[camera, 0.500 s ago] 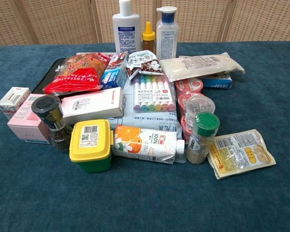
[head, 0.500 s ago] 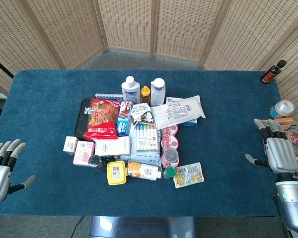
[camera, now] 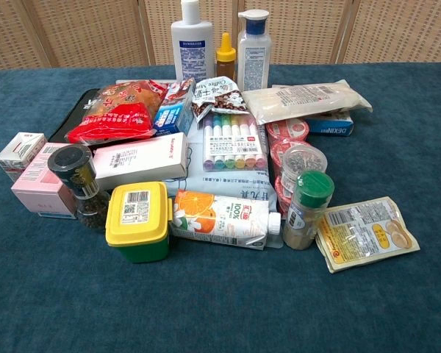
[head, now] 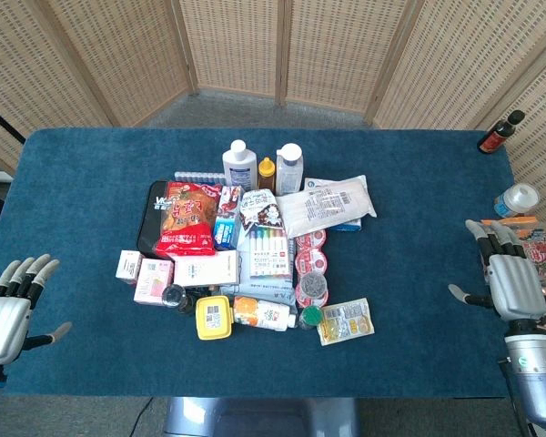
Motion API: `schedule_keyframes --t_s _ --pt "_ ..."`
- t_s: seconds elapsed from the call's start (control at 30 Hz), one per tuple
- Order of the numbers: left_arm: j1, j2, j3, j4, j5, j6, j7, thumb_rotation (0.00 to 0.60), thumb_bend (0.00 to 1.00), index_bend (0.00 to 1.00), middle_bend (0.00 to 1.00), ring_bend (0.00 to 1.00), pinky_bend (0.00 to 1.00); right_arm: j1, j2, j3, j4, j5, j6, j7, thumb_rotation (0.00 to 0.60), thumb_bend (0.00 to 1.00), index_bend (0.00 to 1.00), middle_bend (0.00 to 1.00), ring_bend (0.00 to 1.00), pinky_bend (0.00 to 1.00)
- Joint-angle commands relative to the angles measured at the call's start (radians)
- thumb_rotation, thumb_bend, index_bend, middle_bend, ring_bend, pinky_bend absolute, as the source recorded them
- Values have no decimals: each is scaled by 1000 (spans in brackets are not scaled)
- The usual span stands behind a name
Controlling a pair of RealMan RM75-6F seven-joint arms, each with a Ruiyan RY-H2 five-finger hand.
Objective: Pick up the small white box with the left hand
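The white box (head: 128, 266) looked light, stiff cardboard, best pinched across its sides. Left hand (head: 7, 314) waited with fingers apart, empty; right hand (head: 512, 280) likewise.

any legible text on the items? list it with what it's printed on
"100%": orange juice carton, lying on its side.
"DEXIN": blue and white box under the white pouch.
"Coffee Milk", roughly, partly creased: small sachet.
Too small or blurred to read: small white box, pink box, marker pack, yellow tub's barcode label, both bottles' labels.
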Motion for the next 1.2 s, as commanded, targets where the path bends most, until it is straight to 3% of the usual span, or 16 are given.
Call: schedule_keyframes --t_s 0.03,0.23,0.87,1.2 --pt "-31 23 -4 -29 -19 -51 -8 541 149 47 12 0 0 -3 3 1 -3 1 1 4 600 163 0 148 27 0" --pt "-77 26 -19 -34 -58 -127 6 533 148 1 20 0 0 -3 13 8 -11 8 -3 1 600 165 0 146 27 0" --pt "-233 -25 -77 26 -209 -364 23 521 149 0 36 0 0 -26 37 16 -28 30 13 -3 600 163 0 140 27 0" --pt "-333 -106 -104 128 -262 -490 -18 523 149 8 131 66 0 -39 47 20 -47 44 30 -21 600 163 0 135 27 0"
